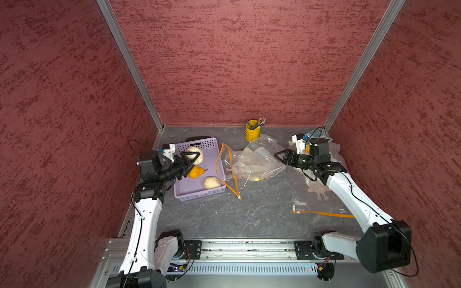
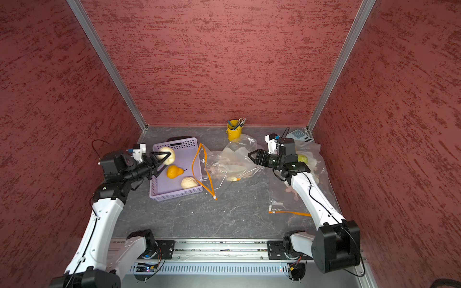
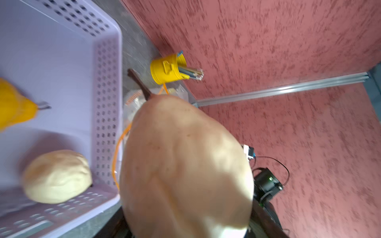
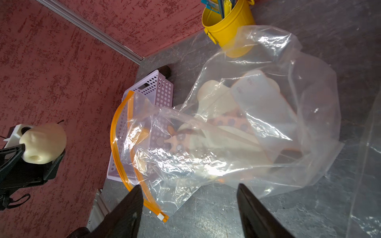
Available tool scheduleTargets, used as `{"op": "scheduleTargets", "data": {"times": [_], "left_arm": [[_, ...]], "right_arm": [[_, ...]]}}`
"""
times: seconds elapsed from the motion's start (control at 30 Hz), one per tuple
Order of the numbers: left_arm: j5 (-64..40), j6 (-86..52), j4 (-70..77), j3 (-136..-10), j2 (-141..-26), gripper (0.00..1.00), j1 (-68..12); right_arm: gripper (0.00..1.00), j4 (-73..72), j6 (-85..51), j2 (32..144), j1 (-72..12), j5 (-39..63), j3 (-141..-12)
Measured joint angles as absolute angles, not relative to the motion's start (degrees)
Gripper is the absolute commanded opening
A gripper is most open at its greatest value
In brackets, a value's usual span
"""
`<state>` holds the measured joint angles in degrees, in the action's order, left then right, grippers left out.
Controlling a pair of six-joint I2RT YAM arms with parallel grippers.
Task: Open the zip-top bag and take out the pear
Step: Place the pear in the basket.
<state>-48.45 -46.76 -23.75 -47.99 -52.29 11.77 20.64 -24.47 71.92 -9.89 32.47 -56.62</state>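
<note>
Pear (image 1: 198, 152) is riding in the left jaws, which are clamping its broad end from both sides. It is clear of the bag (image 1: 252, 160) and raised over the rear of the basket (image 1: 199, 196) in both top views.

In the left wrist view its long axis is running straight out along the reach of the jaws. The stem (image 3: 140, 83) is leading away from the wrist, toward the back wall. So the drop spot is lying straight below rather than to either side. The basket floor under the pear is looking bare, while the orange pear (image 1: 195, 172) and a pale lump (image 1: 212, 182) are sitting further toward the front. Lowering with the stem pointing as it is would probably be laying the fruit lengthwise near the rear wall, touching neither neighbour.

The left arm is the one placed for this. The right jaws are standing wide apart and empty across the surface (image 1: 249, 219), pointing at the slack end of the bag and well apart from the basket. The bag's zip (image 4: 112, 140) is gaping open toward the basket, with other things lying inside.
</note>
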Motion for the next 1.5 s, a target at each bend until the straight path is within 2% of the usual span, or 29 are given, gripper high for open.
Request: {"op": "scheduleTargets", "data": {"times": [0.13,0.33,0.5,0.67,0.83,0.93,1.03,1.1,1.33,1.5], "left_arm": [[-44.77,-42.54,-24.18,-51.0,-62.7,0.65,11.49],[-39.4,-38.33,-22.5,-55.42,-83.09,0.99,11.64],[-35.27,-37.54,-23.09,-56.73,-85.19,1.0,9.85],[-28.67,-35.99,-27.24,-61.73,-75.85,1.0,0.32],[-21.93,-35.9,-26.85,-64.16,-62.74,1.0,-18.22],[-20.67,-38.57,-22.68,-60.45,-60.8,1.0,-31.35],[-20.62,-42.22,-16.78,-55.77,-66.59,1.0,-40.84],[-20.73,-44.31,-13.47,-54.06,-73.23,1.0,-44.27],[-24.14,-51.07,-4.89,-59.16,-95.83,0.95,-53.25],[-25.5,-55.66,0.4,-63.11,-105.36,0.96,-56.62]], "right_arm": [[0.81,22.9,-24.51,72.47,-11.33,28.97,-56.66],[0.88,31.79,-24.4,74.04,-8.12,20.99,-62.43],[0.9,36.05,-24.67,72.73,0.51,16.25,-62.0],[0.91,41.56,-25.26,67.42,2.63,13.3,-58.41],[0.92,46.68,-28.69,54.3,2.39,12.99,-52.23],[0.92,50.02,-30.5,47.51,1.89,13.02,-50.57],[0.92,53.04,-31.81,42.72,0.99,13.02,-50.3],[0.92,54.81,-32.4,40.51,0.51,12.78,-50.33],[0.93,60.58,-31.4,40.97,0.16,11.0,-52.82],[0.92,62.13,-29.8,42.37,0.14,9.93,-54.81]]}}
